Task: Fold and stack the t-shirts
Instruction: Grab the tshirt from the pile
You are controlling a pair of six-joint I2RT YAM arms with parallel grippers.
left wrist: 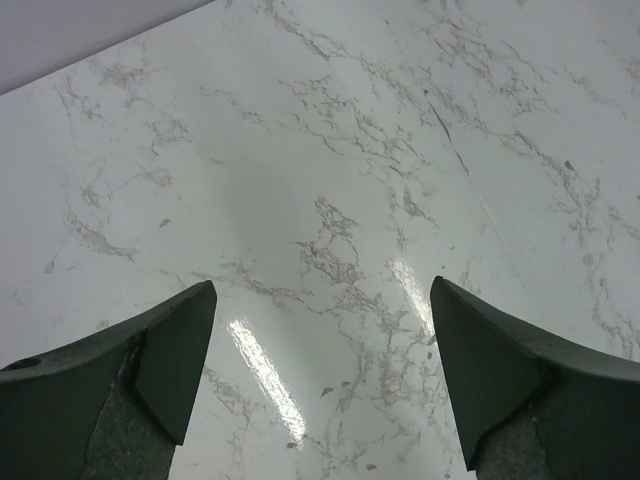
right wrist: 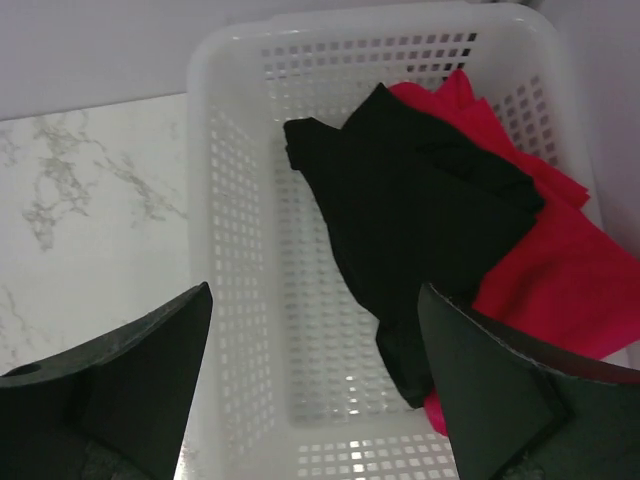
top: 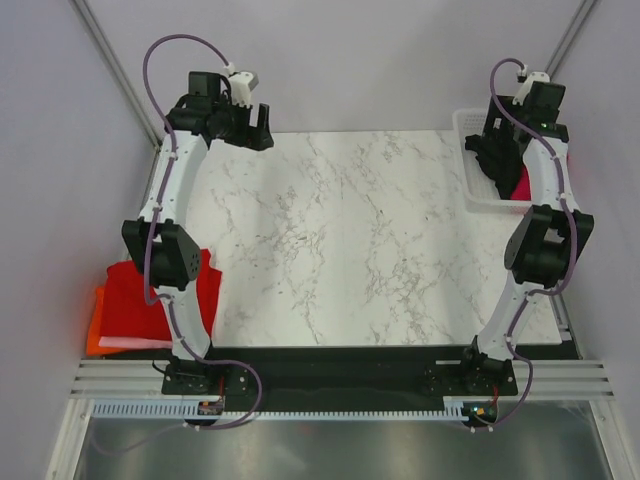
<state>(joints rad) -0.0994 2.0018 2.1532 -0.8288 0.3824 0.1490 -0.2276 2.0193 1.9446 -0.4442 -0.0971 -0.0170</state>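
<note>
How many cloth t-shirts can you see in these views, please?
4: a black cloth shirt lying on a crimson one in the white plastic lattice basket, and a red folded shirt atop an orange one by the table's left edge. Others may be hidden underneath.

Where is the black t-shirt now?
Right wrist view: the black t-shirt lies in the white basket, far right on the table, atop the crimson t-shirt.

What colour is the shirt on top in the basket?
The top shirt is black, over a crimson shirt; right wrist view shows it best.
</note>
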